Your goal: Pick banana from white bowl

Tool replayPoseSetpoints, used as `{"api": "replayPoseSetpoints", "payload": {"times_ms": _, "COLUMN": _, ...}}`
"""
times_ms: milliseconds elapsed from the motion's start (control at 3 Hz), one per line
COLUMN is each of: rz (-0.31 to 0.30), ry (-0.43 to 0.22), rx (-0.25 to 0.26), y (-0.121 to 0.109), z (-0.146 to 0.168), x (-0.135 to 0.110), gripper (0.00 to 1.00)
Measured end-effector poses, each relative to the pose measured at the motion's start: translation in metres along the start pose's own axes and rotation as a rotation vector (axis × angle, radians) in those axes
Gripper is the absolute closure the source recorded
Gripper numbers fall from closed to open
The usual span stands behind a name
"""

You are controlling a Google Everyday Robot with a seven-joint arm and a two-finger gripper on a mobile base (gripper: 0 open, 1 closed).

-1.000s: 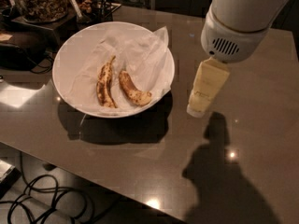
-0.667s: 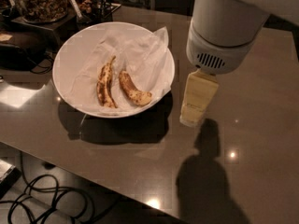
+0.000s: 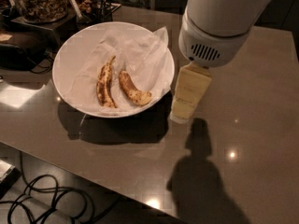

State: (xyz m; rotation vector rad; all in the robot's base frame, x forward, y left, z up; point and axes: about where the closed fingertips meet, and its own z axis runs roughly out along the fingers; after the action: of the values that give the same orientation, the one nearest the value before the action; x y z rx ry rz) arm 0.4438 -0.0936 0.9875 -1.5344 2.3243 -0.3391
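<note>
Beside the gripper (image 3: 186, 101), just past the near rim, the white bowl (image 3: 63, 80) is sitting on the brown table (image 3: 261, 125). The gripper is hanging well above the tabletop, outside the bowl and close to its edge. Whether it is open or closed cannot be told.

The banana (image 3: 133, 88) is lying in the middle of the bowl on crumpled white paper (image 3: 147, 48), the nearer of the two fruits to the gripper. Beyond it a slimmer banana (image 3: 104, 82) is resting just beside it.

The banana is looking overripe and speckled, so it is probably light, soft and easily bruised. A gentle hold across its thick middle seems best, taking care not to catch the paper.

Counting: two bananas, one bowl, one paper lining, one gripper.
</note>
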Motion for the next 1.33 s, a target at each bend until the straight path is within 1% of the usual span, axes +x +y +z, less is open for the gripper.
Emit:
{"api": "replayPoseSetpoints", "payload": {"times_ms": 333, "rz": -0.078, "ry": -0.110, "rx": -0.028, "y": 0.011, "z": -0.030, "x": -0.036, "gripper": 0.00}}
{"api": "replayPoseSetpoints", "payload": {"times_ms": 667, "rz": -0.084, "ry": -0.130, "rx": -0.002, "y": 0.013, "z": -0.046, "x": -0.040, "gripper": 0.00}}
{"api": "replayPoseSetpoints", "payload": {"times_ms": 1000, "rz": -0.085, "ry": -0.131, "rx": -0.002, "y": 0.013, "z": -0.046, "x": -0.040, "gripper": 0.00}}
{"api": "replayPoseSetpoints", "payload": {"times_ms": 1333, "rz": -0.126, "ry": -0.161, "rx": -0.013, "y": 0.018, "z": -0.051, "x": -0.068, "gripper": 0.00}}
